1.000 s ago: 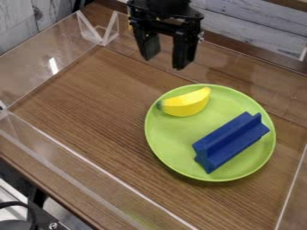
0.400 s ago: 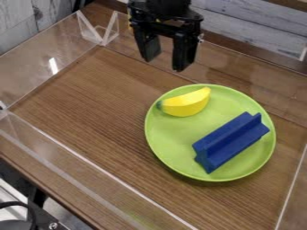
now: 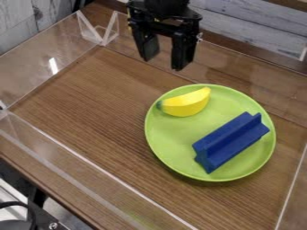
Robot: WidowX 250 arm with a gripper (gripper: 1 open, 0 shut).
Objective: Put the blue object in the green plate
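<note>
Nothing moved; stepped blue object on glossy green plate

Black robot gripper
Matte black body with two long, dark fingers (glossy in spots), blocky housing above.

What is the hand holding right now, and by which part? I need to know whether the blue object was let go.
Nothing. The hand hangs open and empty above the table; the blue object lies on the green plate.
</note>
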